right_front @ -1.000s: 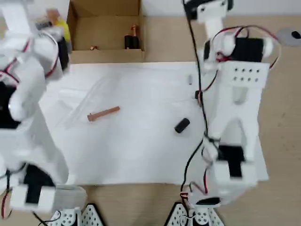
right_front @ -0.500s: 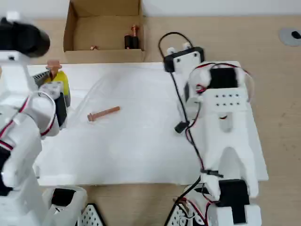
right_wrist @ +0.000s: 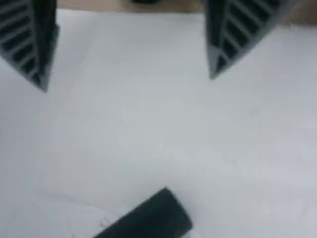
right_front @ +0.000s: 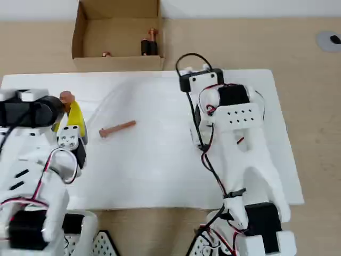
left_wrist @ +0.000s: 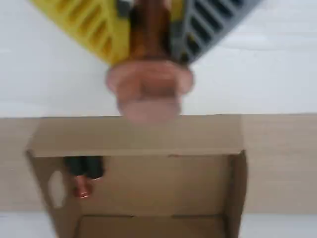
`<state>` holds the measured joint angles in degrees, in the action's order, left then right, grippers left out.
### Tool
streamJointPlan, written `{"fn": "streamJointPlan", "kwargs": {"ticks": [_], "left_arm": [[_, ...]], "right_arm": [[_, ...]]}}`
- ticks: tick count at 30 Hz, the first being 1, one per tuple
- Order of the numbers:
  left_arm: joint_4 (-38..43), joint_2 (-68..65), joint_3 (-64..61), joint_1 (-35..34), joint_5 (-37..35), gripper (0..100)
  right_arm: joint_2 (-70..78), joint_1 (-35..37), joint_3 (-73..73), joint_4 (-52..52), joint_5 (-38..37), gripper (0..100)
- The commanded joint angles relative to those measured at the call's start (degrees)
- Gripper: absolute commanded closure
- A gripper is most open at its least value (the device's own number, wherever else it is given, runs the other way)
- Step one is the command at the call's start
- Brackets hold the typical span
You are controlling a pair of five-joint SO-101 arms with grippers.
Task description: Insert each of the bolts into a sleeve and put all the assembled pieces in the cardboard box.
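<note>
My left gripper is clamped on a copper bolt. A yellow finger and a grey one press its shank from either side, and the head sticks out past their tips. My left wrist view looks beyond that head into the cardboard box, while the high view places this gripper over the left edge of the white sheet. My right gripper is spread wide above the sheet and holds nothing. A black sleeve lies on the sheet close by it; from above, my right arm covers that spot on the sheet's right half. A second bolt lies flat on the sheet's left half, between my arms and apart from both. The box stands open on the desk, just beyond the sheet's far edge and toward its left corner. Inside, by the right wall, is an assembled piece, a bolt in a black sleeve, and a small copper bit lies at the near wall.
</note>
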<state>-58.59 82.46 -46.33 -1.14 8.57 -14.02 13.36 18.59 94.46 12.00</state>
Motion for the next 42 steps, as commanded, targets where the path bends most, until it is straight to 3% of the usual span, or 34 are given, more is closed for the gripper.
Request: {"fn": "streamJointPlan", "kwargs": {"ticks": [1, 4, 10, 17, 26, 34, 42], "left_arm": [[6.2, 4.3, -7.1, -1.6, 0.4, 99], [6.8, 4.8, -9.1, -1.8, 1.0, 99], [6.8, 5.1, -11.4, -1.8, 4.5, 99], [6.9, 5.1, -11.9, -1.8, 5.5, 99], [6.9, 5.1, -11.8, -1.8, 5.5, 99], [6.8, 5.1, -11.3, -1.8, 5.5, 99], [6.4, 5.1, -11.3, -1.9, 5.5, 99]], "right_arm": [[-2.6, 0.7, 3.6, -5.1, 12.0, 75.3], [-2.6, 0.7, 7.1, -11.1, 18.7, 75.3], [-2.5, 0.8, 14.8, -25.6, 25.1, 75.3], [-2.5, 0.8, 23.7, -38.0, 26.0, 75.3], [-2.5, 0.7, 30.3, -43.1, 26.3, 75.9], [-2.5, 0.6, 30.9, -43.4, 25.8, 99.1], [-2.6, 0.5, 31.0, -43.3, 25.0, 98.8]]}}
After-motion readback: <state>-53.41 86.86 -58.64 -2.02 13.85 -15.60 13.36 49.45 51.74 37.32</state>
